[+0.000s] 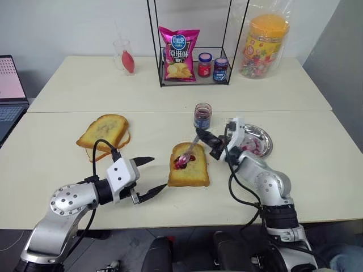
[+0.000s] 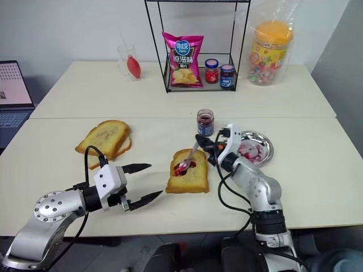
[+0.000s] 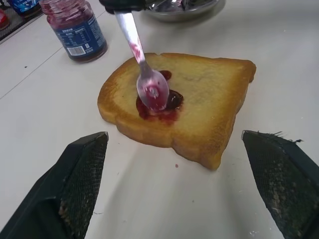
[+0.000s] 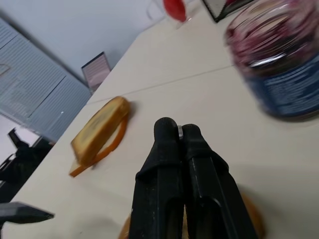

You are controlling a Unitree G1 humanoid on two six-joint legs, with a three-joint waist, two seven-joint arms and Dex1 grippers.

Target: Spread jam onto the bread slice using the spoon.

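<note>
The bread slice lies flat at the table's middle, with a dark red blob of jam near its far left corner. The spoon slants down with its bowl resting in that blob. My right gripper is shut on the spoon's handle, just behind the slice and in front of the open jam jar. My left gripper stands open just left of the slice, its fingers spread wide on either side of the slice's near edge, apart from it.
A pile of toast slices lies at the left. A jam-smeared metal dish sits right of my right arm. At the back are a wire rack with a chip bag and two small jars, a candy jar and a glass. A laptop is at the far left.
</note>
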